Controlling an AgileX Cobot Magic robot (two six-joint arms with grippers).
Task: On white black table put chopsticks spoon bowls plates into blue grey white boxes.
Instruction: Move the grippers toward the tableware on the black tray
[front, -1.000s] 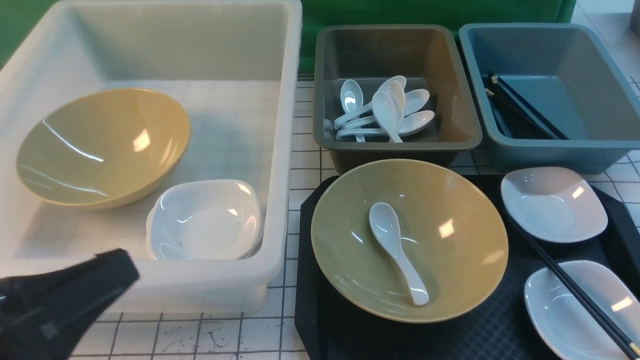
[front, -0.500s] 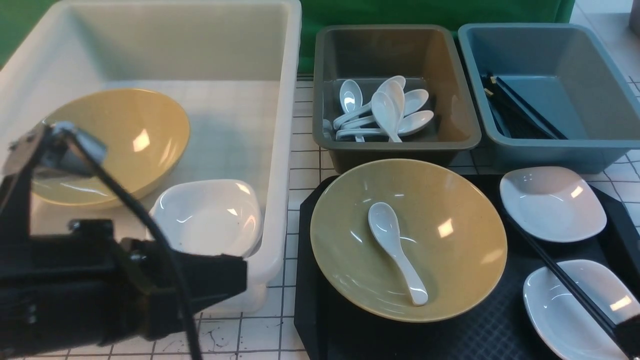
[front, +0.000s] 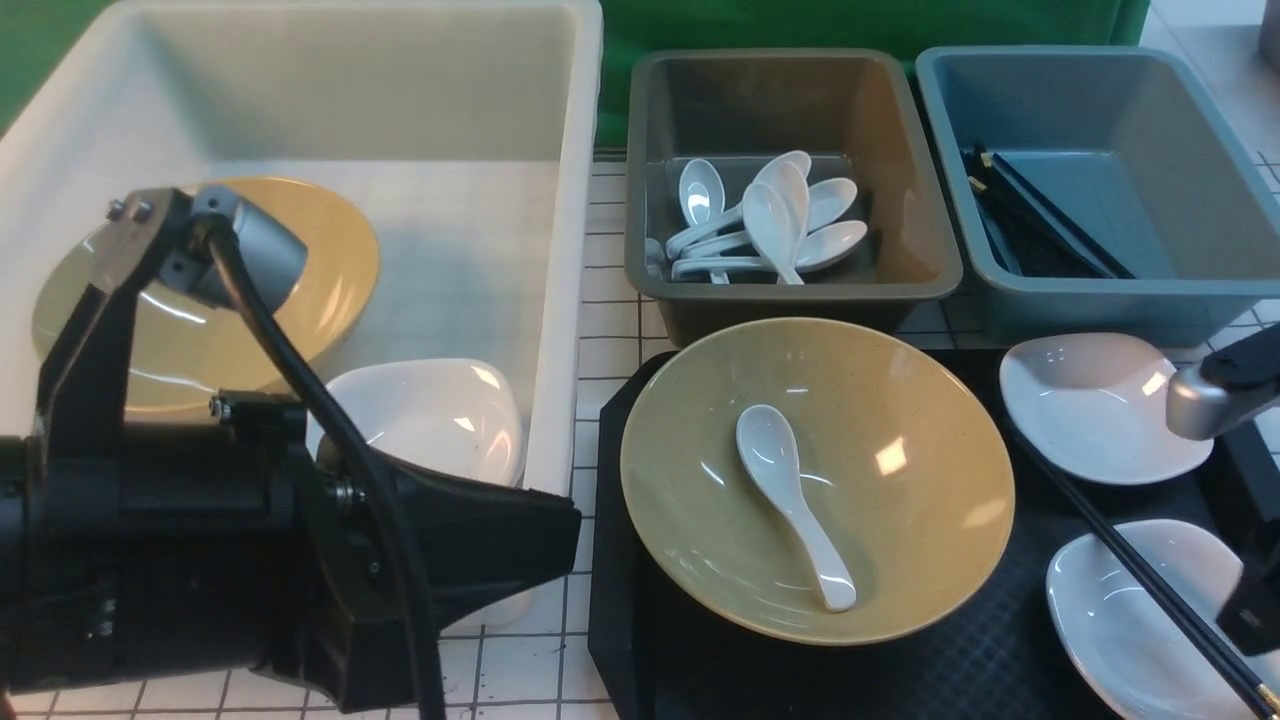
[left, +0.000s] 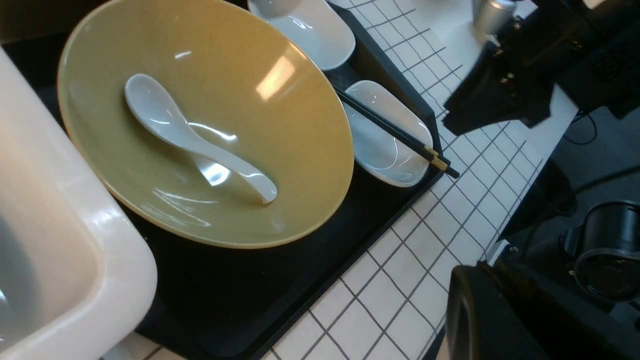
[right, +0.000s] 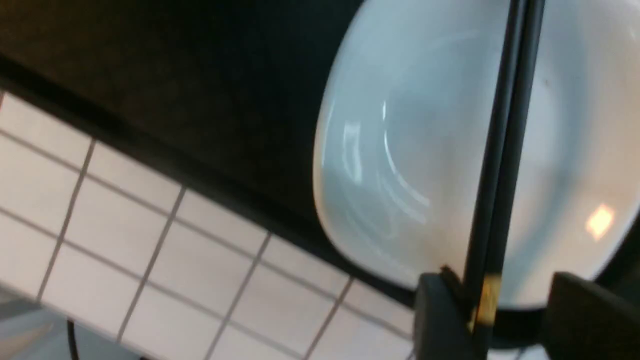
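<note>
A pair of black chopsticks (front: 1130, 560) lies across the near white plate (front: 1110, 610) on the black tray (front: 1000, 670). My right gripper (right: 512, 322) stands open astride their gold-tipped end (right: 487, 300), which is close to one finger (right: 440, 320). A second plate (front: 1090, 410) sits behind. A white spoon (front: 790, 500) lies in the yellow bowl (front: 900, 520) on the tray. My left gripper (front: 560, 520) is shut and empty, in front of the white tub (front: 570, 200), beside the tray's left edge.
The tub holds another yellow bowl (front: 330, 260) and a white plate (front: 440, 420). Several spoons (front: 780, 220) lie in the grey bin (front: 790, 290), and more chopsticks (front: 1050, 230) in the blue bin (front: 1100, 295). My left arm hides the tub's front wall.
My left arm has swung in from the lower left and rightward across the tub's front. My right gripper has entered at the right edge and reached the chopsticks' end.
</note>
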